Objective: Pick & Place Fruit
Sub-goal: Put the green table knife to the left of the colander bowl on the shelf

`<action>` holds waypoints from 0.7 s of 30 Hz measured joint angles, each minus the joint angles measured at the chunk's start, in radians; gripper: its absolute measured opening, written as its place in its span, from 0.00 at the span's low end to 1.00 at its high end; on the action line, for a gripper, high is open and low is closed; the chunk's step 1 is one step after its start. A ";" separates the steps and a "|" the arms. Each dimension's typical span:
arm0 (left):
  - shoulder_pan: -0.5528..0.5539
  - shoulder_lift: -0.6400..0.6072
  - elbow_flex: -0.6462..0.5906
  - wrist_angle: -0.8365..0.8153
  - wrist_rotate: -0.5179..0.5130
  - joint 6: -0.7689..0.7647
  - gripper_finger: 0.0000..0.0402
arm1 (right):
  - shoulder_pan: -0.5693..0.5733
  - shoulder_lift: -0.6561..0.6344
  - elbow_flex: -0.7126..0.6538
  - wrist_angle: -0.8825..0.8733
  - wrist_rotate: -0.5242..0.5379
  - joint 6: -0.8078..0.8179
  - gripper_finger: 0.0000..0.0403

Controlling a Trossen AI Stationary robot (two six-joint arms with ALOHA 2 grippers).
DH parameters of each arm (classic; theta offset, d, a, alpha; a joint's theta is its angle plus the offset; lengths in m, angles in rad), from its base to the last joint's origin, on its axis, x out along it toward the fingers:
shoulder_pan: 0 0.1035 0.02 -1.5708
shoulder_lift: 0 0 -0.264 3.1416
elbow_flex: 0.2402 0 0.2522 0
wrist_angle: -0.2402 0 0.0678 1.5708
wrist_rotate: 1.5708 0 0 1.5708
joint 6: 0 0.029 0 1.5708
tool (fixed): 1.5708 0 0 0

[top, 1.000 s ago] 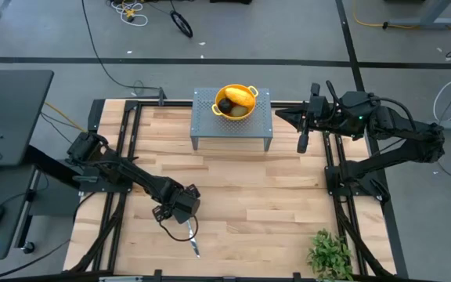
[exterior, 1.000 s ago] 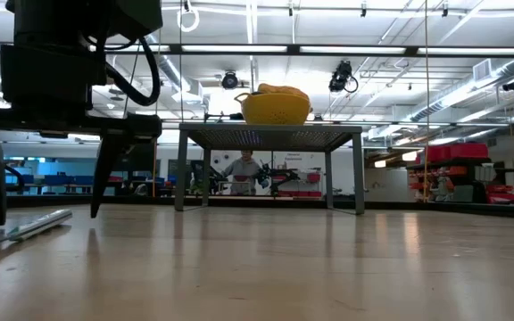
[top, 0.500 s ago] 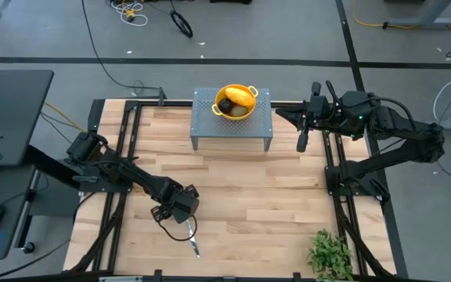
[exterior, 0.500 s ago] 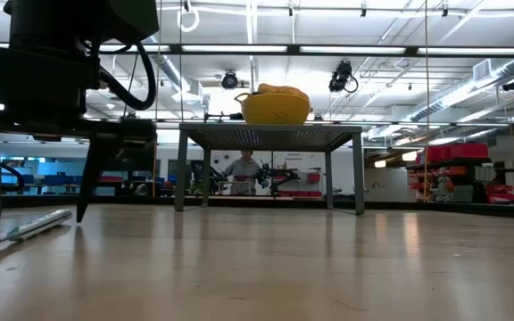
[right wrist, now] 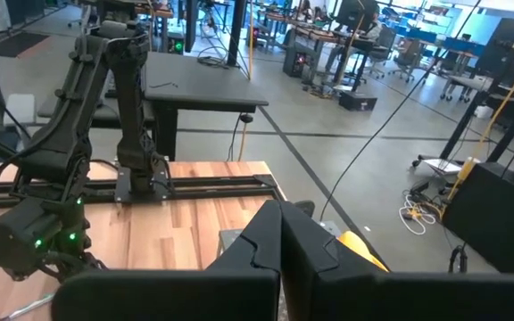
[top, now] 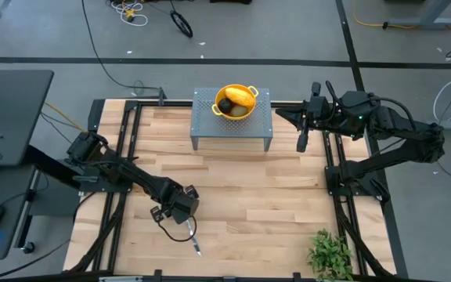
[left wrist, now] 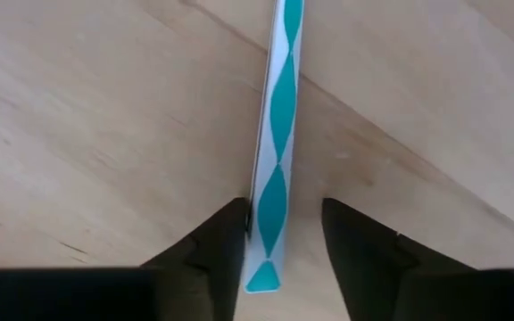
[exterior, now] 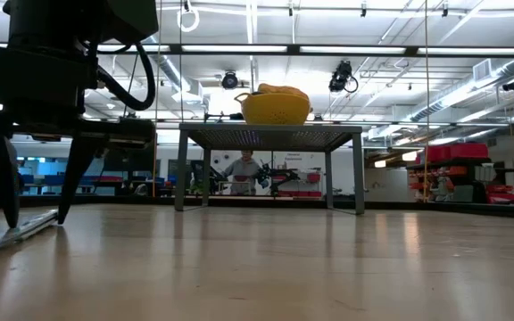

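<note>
The fruit sits in a yellow bowl (top: 236, 102) on a grey perforated stand (top: 206, 117) at the table's far middle: a yellow-orange oblong (top: 241, 97), a dark round (top: 225, 104) and an olive-green piece (top: 239, 111). In the low view the oblong (exterior: 279, 89) shows above the bowl's rim. My left gripper (top: 180, 222) is open, low over the near-left table, its fingers on either side of a slim knife (left wrist: 275, 134) that lies flat on the wood. My right gripper (top: 302, 142) hangs shut in the air beside the stand's right end. My left gripper (left wrist: 284, 209) comes from above, pointing down, with its fingers across the knife's teal-and-white handle near its end (left wrist: 270, 232). One finger (left wrist: 226, 236) stands right at the handle's side; I cannot tell whether it touches. The other finger (left wrist: 355, 241) is apart from it.
A leafy green plant (top: 331, 252) stands at the near right corner. Black frame rails run along the table's left and right sides. Bare wood lies between the stand and the near edge. A person shows in the room behind the stand (exterior: 244, 169).
My left gripper has drawn its fingers closer together around the knife's handle, from a wide gap to a narrow one, and has shifted slightly toward the table's left. The knife has shifted and turned slightly; the bowl and the right arm have kept still.
</note>
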 joint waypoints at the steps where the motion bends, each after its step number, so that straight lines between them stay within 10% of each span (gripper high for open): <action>1: 0.000 0.000 0.000 0.000 -0.001 0.001 0.38 | 0.000 0.000 0.000 0.000 0.000 0.000 0.00; 21: 0.000 0.000 0.000 0.000 -0.002 0.001 0.18 | 0.000 0.000 0.000 0.001 0.000 0.000 0.00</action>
